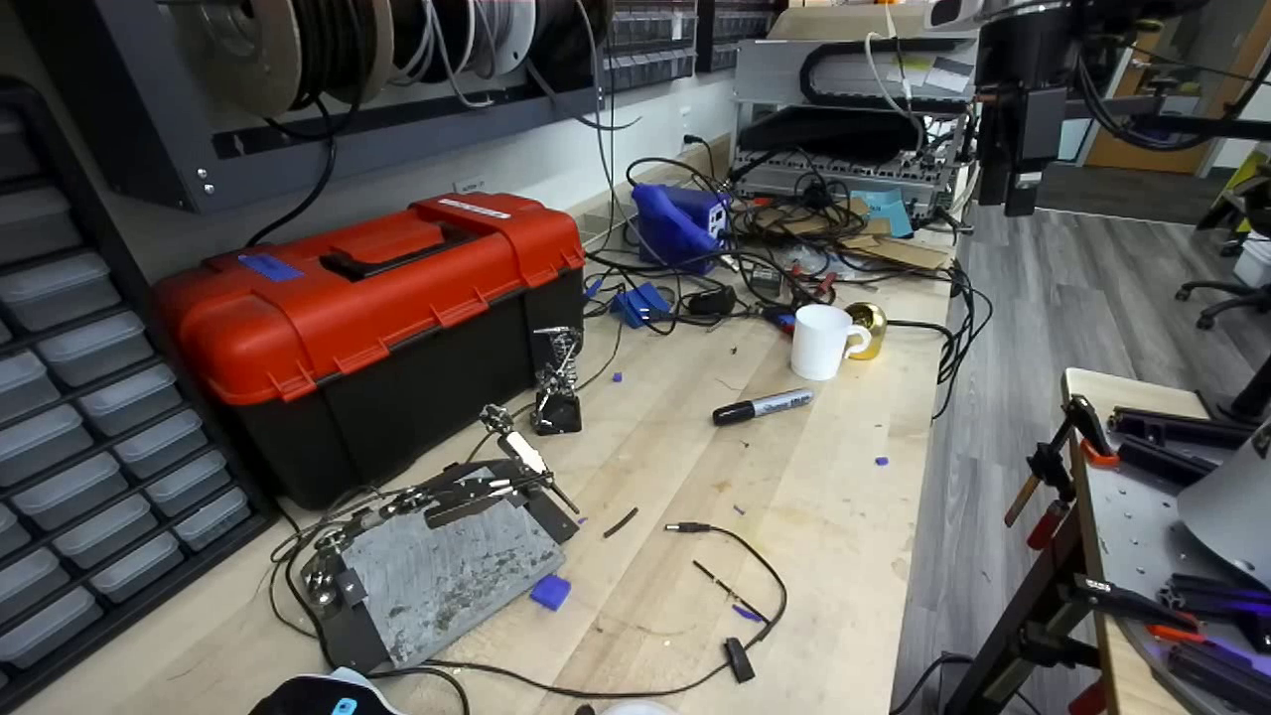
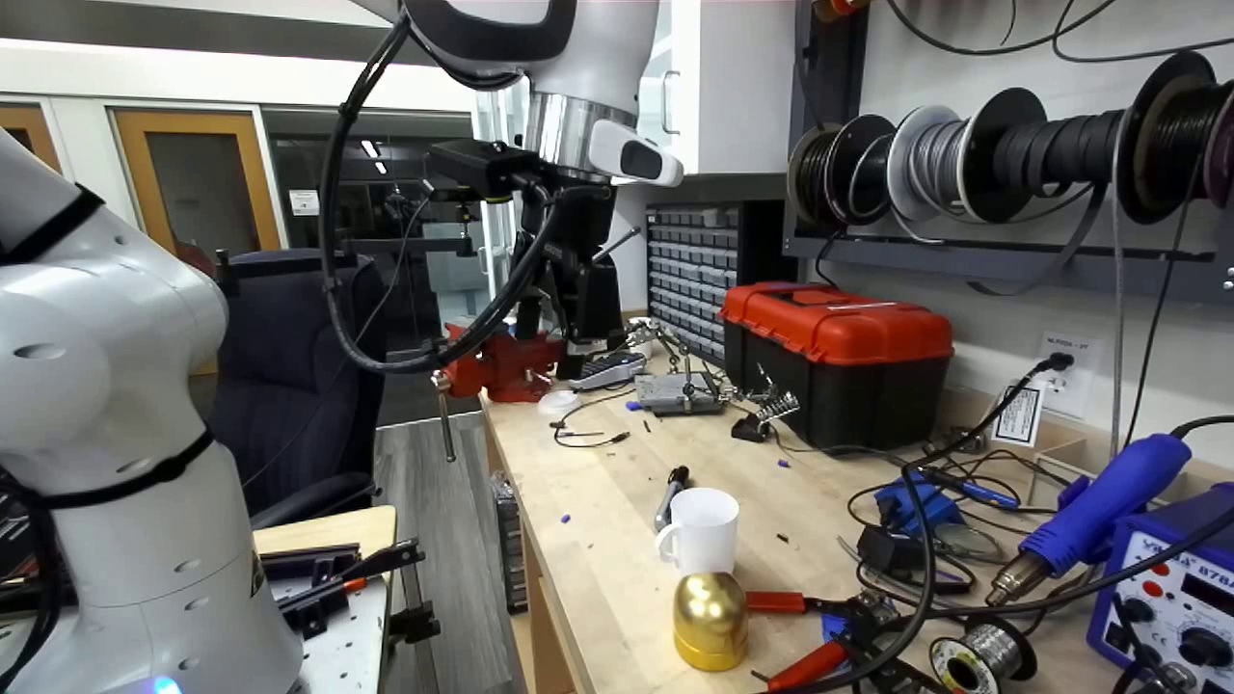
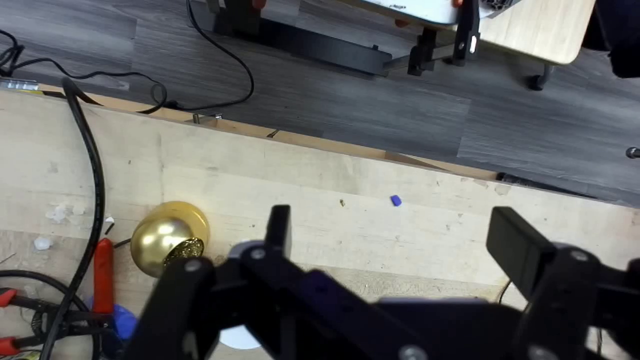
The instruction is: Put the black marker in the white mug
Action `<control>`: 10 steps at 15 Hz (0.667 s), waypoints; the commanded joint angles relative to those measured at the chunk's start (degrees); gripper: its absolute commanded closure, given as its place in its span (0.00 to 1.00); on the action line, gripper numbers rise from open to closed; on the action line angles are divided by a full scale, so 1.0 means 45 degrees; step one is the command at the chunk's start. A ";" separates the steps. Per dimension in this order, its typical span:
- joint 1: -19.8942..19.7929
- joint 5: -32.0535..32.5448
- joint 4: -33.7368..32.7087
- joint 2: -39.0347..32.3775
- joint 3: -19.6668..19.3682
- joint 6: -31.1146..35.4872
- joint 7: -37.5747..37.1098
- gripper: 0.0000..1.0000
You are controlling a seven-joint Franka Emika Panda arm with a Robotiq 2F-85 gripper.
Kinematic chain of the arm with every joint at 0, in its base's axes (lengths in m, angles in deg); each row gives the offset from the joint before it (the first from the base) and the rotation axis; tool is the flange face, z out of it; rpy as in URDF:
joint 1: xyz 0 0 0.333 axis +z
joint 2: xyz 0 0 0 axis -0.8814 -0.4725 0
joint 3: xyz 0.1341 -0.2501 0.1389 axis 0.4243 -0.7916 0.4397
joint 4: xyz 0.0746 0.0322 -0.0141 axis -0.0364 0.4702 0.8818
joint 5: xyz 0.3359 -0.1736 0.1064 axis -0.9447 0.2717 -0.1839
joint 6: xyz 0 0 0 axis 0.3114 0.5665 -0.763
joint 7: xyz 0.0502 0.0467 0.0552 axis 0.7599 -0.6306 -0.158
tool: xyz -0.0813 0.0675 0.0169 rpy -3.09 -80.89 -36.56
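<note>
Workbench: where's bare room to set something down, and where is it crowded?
Scraps aside, bare wood lies between the black marker and the thin plug cable, out to the bench edge; another patch lies between marker and spring stand, by the red toolbox. Crowded: white mug to blue unit, with gold dome, red handles and tangled cables.

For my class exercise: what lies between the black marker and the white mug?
Only a bare strip of tabletop separates the black marker from the white mug, in an exterior view.

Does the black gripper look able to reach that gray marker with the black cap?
Probably yes: the gripper is open and the marker lies uncovered, though a white cylindrical mug stands close by.
</note>
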 commanded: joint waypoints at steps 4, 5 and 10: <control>-0.0175 -0.0024 -0.0036 -0.0001 0.0130 0.0058 0.0000 0.00; -0.0214 0.0114 -0.0098 0.0033 0.0201 0.0127 -0.0050 0.00; -0.0183 0.1537 -0.0588 0.0225 0.0996 0.0881 -0.0271 0.00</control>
